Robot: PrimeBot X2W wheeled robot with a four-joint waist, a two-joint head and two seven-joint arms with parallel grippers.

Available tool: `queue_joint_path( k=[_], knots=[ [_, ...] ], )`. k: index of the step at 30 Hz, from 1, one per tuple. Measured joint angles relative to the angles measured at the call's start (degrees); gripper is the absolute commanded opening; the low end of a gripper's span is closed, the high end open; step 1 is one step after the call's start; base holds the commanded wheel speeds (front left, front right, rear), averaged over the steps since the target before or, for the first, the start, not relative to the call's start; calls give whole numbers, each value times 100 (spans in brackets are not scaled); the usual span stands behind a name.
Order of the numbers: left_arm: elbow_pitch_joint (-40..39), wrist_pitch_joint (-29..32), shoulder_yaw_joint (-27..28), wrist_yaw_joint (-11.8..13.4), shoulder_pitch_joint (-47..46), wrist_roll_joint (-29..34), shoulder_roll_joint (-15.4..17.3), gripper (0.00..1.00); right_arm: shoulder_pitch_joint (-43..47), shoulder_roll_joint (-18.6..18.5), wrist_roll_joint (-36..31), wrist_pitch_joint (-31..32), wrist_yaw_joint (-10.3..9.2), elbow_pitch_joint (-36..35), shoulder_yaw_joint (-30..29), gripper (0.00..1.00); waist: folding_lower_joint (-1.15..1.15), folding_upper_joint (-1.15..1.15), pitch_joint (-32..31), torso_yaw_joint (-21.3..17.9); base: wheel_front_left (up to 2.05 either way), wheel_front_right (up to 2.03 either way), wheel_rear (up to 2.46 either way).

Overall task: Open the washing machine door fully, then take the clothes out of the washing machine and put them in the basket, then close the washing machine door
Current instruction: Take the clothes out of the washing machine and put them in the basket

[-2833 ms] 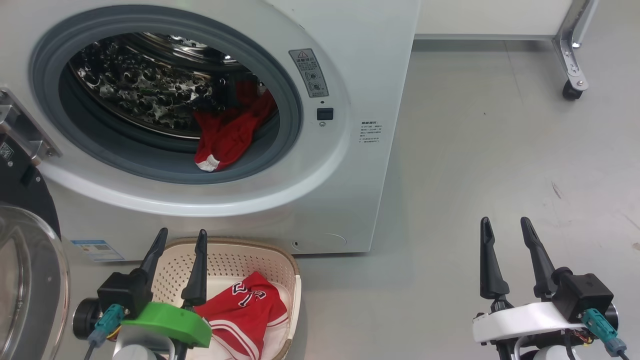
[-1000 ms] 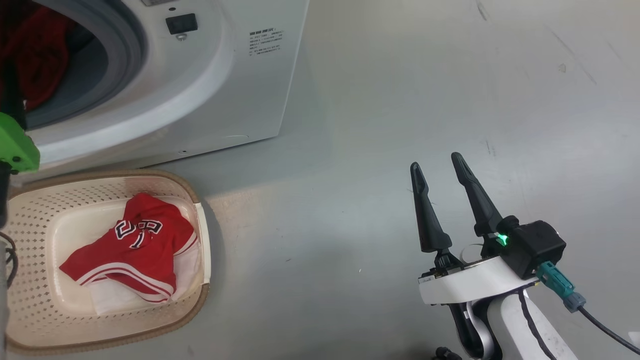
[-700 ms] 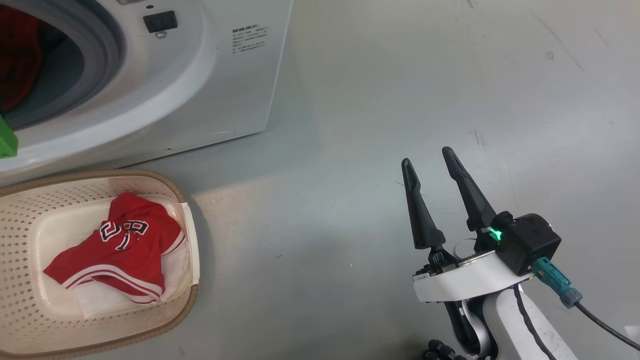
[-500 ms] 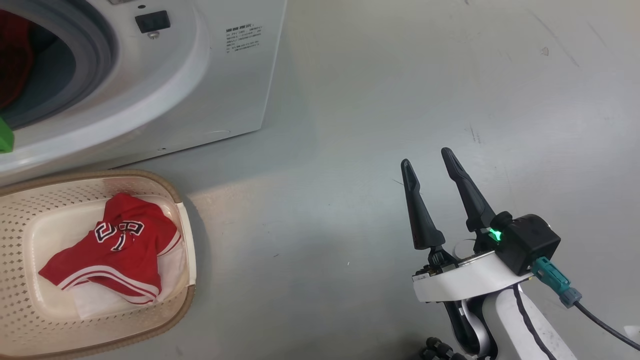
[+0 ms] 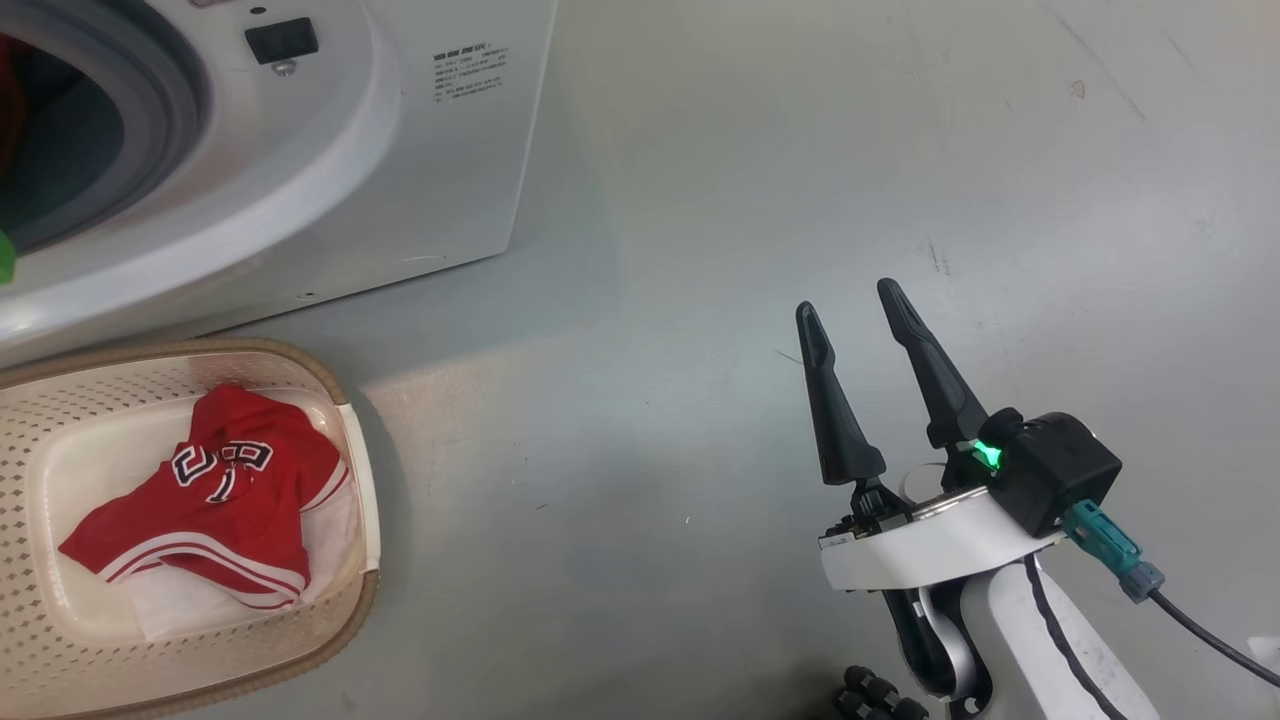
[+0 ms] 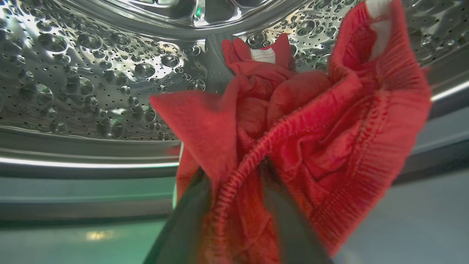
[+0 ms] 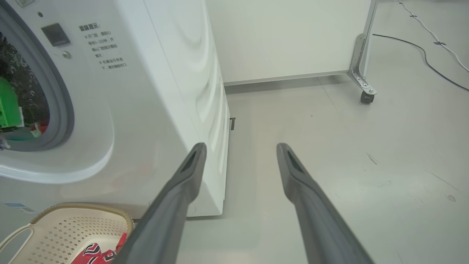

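left gripper (image 6: 234, 172): reached just inside the opening (image 6: 73, 80) of the washing machine (image 5: 300, 160), going for the red garment (image 6: 300, 121) at the drum's front lip
left fingers: red cloth bunched between them and draped over both; real pinch or just straddling, cannot tell, as they are dark blurs with tips buried in cloth
right gripper (image 5: 846, 300): fingers wide apart, nothing in them, over bare floor (image 5: 700, 200) well apart from the washer; likely parked out of the way
jersey (image 5: 200, 490): crumpled in the basket (image 5: 345, 440), lettering up
basket: on the floor just in front of the washer, under the opening, so likely a short carry
hidden: basket's left end cut off in head view; more clothes behind the garment can't be ruled out; left arm is just a green cover (image 7: 9, 106) inside the opening
step guess: second garment's grab in progress, door closing not yet due
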Motion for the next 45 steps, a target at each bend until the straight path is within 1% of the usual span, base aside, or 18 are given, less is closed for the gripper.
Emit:
queue_joint_path(
  k=[4,7,15,18,21,22,29,37,45],
  knots=[
    [102,-116,-30,-10,-54,9,0,0,-86,0,7,-1,-2,-21,0,100,0,0,3,-4,0,0,0],
    [174,-300,-119,-64,-60,48,-21,0,-92,0,7,-1,-53,-18,-15,100,0,0,-26,9,0,0,0],
    [322,-780,-331,-134,-61,172,-202,0,-93,1,2,-1,-58,25,-147,100,0,0,-210,158,0,0,0],
    [354,-917,-363,-167,-59,182,-283,0,-93,1,-7,-1,-58,58,-199,100,0,0,-271,216,0,0,0],
    [391,-1131,-420,-204,-41,182,-435,0,-98,0,-22,-1,-58,100,-263,100,0,0,-379,315,0,0,0],
    [436,-1284,-459,-220,-7,182,-530,0,-103,0,-43,-1,-58,127,-304,100,0,0,-462,388,0,0,0],
    [613,-1691,-694,-275,449,183,-859,0,-102,-54,-68,-1,-57,247,-456,100,0,0,-816,686,0,0,0],
    [708,-2092,-951,-363,1038,183,-1128,0,19,-109,-67,-1,-51,391,-547,100,0,0,-1334,1030,0,0,0],
    [702,-2474,-1109,-365,1629,138,-1330,0,393,-137,-43,-1,-49,466,-658,100,0,0,-1890,1333,0,0,0]
  ],
)
